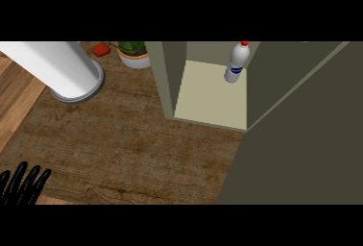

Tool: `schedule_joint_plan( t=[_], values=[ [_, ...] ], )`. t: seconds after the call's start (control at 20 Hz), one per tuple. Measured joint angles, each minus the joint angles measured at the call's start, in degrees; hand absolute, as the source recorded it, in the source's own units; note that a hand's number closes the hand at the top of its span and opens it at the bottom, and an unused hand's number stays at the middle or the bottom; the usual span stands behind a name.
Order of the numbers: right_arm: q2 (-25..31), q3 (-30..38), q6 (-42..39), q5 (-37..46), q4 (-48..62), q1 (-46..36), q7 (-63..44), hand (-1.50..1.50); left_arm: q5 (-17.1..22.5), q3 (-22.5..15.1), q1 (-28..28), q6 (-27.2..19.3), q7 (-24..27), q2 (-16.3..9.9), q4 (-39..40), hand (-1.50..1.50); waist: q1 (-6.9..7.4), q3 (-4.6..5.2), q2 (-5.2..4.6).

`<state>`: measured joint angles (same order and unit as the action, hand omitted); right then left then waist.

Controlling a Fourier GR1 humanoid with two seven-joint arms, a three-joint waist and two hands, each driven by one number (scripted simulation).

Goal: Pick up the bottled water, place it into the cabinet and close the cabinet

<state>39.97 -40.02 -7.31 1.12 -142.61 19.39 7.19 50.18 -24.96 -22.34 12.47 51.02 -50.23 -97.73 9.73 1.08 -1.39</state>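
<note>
nearest to me, at the lower left corner, my left robot hand (22, 186) shows as black fingers standing up, straight and spread, holding nothing. i read it as resting. right robot hand: not in sight anywhere, so i say nothing of its fingers.

beyond the hand, a bare stretch of the worn brown wooden desk (135, 144). to the right, a large flat olive-grey panel, which i take for the open cabinet door (305, 144), runs from the lower edge up toward the cabinet.

further off, the olive-green cabinet (169, 77) stands open, its pale cream shelf floor (212, 96) showing. the white plastic water bottle with red cap and blue label (236, 65) stands upright on that floor toward the back, right of centre, long axis vertical, close to the right wall. my judgement: the placing is done, closing is left.

the relation that counts: bottle and cabinet lie far up and right of the left robot hand, well apart. the door is on the right side, so the right arm looks better placed to swing it shut.

farthest: a wide white cylinder on a grey ringed base (60, 67) at upper left, a green plant in a white pot (133, 53), a small red object (101, 49) beside it.
</note>
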Motion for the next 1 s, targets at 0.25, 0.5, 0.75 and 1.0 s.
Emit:
schedule_joint_plan(
  t=[0.25, 0.5, 0.75, 1.0],
  values=[
    [-2.67, -0.98, -0.78, -1.99, 0.93, -5.02, -4.79, 1.50, 0.65, 1.54, -0.03, 1.39, -0.24, -1.94, -0.20, -1.50, 1.18, 0.06, -0.41],
    [-5.85, -1.75, -1.21, -4.82, 2.35, -8.67, -10.30, 1.50, 1.17, 2.42, 0.11, 2.20, -0.59, -2.72, -0.11, -1.50, 1.46, 0.11, -0.70],
    [-10.12, -2.53, -1.94, -9.66, 5.21, -12.19, -14.90, 1.50, 1.76, 3.46, 0.43, 2.69, -0.95, -3.42, -0.22, -1.50, 1.72, 0.00, -1.04],
    [-14.56, -1.66, -3.13, -16.67, 9.01, -15.64, -18.40, 1.50, 2.62, 4.63, 0.08, 3.18, -1.25, -4.19, -0.19, -1.50, 1.85, -0.19, -1.12]
  ],
)
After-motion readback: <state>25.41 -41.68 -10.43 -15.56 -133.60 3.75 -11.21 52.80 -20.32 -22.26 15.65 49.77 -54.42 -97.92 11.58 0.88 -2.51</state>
